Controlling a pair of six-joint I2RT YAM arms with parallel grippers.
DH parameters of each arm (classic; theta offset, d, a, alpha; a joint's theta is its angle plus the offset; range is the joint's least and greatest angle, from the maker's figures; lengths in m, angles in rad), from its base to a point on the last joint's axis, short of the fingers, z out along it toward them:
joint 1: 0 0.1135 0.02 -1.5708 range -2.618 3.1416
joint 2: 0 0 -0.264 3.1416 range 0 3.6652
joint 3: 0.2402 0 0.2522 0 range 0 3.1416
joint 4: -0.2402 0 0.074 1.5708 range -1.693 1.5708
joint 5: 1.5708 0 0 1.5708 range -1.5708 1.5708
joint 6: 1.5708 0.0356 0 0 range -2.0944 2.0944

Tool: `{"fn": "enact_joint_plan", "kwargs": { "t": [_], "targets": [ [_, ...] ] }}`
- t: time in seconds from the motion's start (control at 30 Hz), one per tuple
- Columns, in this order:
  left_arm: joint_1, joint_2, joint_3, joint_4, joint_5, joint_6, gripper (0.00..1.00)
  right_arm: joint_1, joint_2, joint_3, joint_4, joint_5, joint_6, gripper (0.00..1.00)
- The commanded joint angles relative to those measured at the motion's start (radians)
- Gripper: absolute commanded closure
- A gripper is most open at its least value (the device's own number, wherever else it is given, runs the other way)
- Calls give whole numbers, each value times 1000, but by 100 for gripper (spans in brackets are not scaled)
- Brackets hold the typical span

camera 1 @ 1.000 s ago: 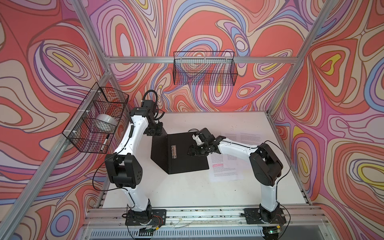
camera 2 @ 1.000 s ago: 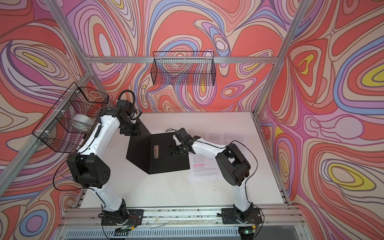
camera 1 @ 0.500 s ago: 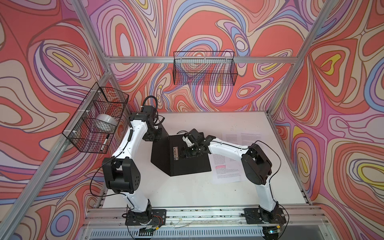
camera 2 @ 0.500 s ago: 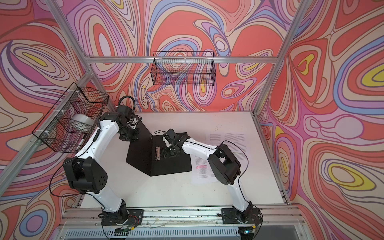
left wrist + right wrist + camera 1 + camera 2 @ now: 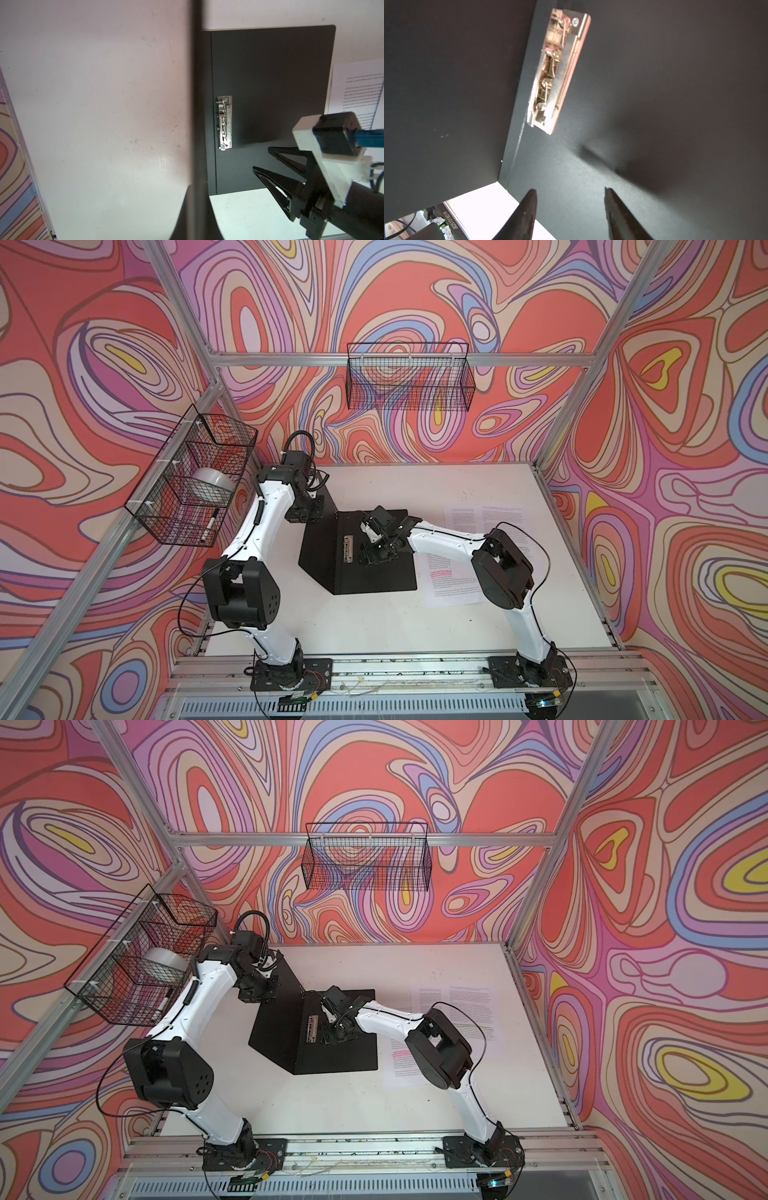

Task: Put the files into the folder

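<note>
The folder [image 5: 374, 576] [image 5: 340, 1056] lies open on the white table, black inside up, with a metal clip [image 5: 348, 547] [image 5: 225, 122] [image 5: 556, 72] by its spine. Its left cover [image 5: 322, 547] stands tilted up, and my left gripper [image 5: 305, 516] [image 5: 255, 996] [image 5: 196, 199] is shut on that cover's far edge. My right gripper [image 5: 376, 560] [image 5: 332, 1038] [image 5: 569, 190] [image 5: 261, 158] hangs open just over the flat half, beside the clip, holding nothing. The files [image 5: 453, 585] [image 5: 407, 1065] [image 5: 357, 93], white printed sheets with pink lines, lie on the table right of the folder, partly under my right arm.
A wire basket [image 5: 195, 489] on the left wall holds a white bowl and a marker. Another wire basket [image 5: 409, 377] hangs on the back wall. Aluminium posts frame the table [image 5: 374, 626], and a rail runs along its front edge.
My right gripper has moved left across the folder to the clip, with its jaws narrowing. My left gripper has shut on the raised cover.
</note>
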Motion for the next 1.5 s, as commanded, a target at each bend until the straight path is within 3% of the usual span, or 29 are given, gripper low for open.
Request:
{"fn": "enact_joint_plan", "kwargs": {
  "t": [0.0, 0.33, 0.6, 0.9, 1.47],
  "targets": [
    [-1, -33, -11, -17, 1, 11, 100, 6, -24, 7, 0, 7, 17, 49],
    [-1, -37, -9, -42, 26, -3, 100, 32, 60, 78, 66, -13, 52, 60],
    [1, -37, -12, -80, 72, -33, 100, 52, 132, 153, 45, -23, 49, 63],
    [7, -58, -18, -105, 92, -14, 100, 55, 128, 138, 51, -46, 60, 66],
    [10, -138, -147, -39, 74, -105, 100, 69, 135, 118, 62, -109, 101, 72]
  ]
}}
